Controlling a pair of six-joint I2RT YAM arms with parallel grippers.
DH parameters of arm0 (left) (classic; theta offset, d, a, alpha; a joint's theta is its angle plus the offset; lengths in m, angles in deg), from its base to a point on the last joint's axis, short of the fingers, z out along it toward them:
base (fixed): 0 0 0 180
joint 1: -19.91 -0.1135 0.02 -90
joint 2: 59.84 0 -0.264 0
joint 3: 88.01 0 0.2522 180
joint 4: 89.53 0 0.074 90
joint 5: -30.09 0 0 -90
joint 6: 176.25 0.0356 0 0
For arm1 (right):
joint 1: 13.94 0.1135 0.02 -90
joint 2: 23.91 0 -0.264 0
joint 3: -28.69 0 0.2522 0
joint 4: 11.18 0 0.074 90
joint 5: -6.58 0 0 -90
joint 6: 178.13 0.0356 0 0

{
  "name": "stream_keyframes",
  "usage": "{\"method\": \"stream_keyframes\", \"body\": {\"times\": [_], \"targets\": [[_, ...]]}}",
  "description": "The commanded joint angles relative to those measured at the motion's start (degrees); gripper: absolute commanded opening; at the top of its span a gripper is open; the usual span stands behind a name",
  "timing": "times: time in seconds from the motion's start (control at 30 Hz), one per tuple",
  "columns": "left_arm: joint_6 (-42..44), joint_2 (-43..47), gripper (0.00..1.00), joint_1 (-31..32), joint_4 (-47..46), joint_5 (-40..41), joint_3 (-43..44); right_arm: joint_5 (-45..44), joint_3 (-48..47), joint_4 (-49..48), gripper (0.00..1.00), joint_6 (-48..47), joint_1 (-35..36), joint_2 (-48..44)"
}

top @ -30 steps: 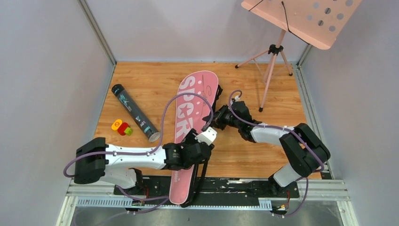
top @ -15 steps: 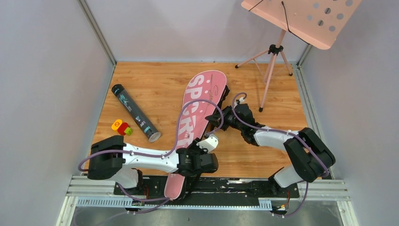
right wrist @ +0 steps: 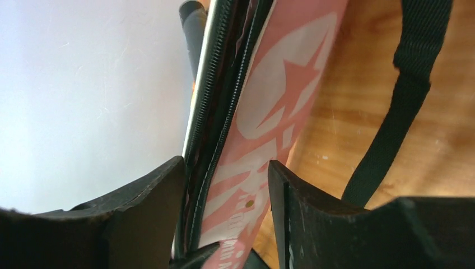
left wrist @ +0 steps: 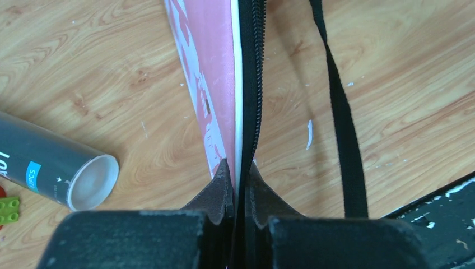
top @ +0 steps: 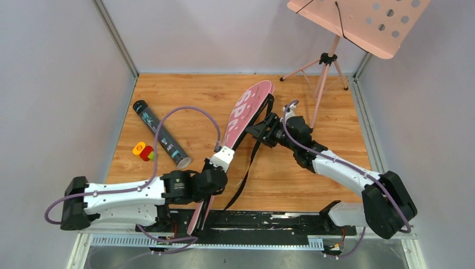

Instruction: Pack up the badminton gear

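Currently | my left pincer [left wrist: 240,168] is pinching shut on the zipper edge of the pink SPORT racket bag [top: 245,114] | my right pincer [right wrist: 224,168] is standing open, straddling the bag's far end | bag is lying diagonally across the wooden table [top: 313,179], tilted on edge | black tube [top: 161,134] is lying apart on its left

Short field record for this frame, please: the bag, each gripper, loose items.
bag: pink racket bag tipped up on its edge, strap hanging loose
left gripper: shut on the bag's zipper edge, near end
right gripper: open, jaws astride the bag's far part
tube: black tube lying left of the bag
other: small toy beside the tube; music stand far right
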State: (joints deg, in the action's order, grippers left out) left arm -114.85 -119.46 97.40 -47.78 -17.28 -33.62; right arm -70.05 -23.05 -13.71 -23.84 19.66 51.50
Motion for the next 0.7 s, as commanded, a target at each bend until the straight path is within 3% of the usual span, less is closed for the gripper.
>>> {"method": "stream_keyframes", "body": {"times": [0.0, 0.3, 0.5, 0.67], "targets": [[3.6, 8.3, 0.00, -1.9, -4.9, -2.9, -0.6, -5.8, -3.9, 6.3, 0.57, -16.4, -0.2, -6.1], [4.9, 8.7, 0.00, -2.0, 1.1, -6.9, 4.1, -4.7, -5.9, 10.4, 0.48, -41.8, -2.1, -11.7], [4.5, 7.3, 0.00, -2.0, 1.6, -8.5, 5.9, -5.5, -9.4, 19.9, 0.42, -46.7, -6.1, -11.5], [4.3, 7.8, 0.00, -2.0, 2.1, -9.3, 6.4, 3.7, -8.2, 21.5, 0.42, -48.0, -14.5, -13.5]]}}
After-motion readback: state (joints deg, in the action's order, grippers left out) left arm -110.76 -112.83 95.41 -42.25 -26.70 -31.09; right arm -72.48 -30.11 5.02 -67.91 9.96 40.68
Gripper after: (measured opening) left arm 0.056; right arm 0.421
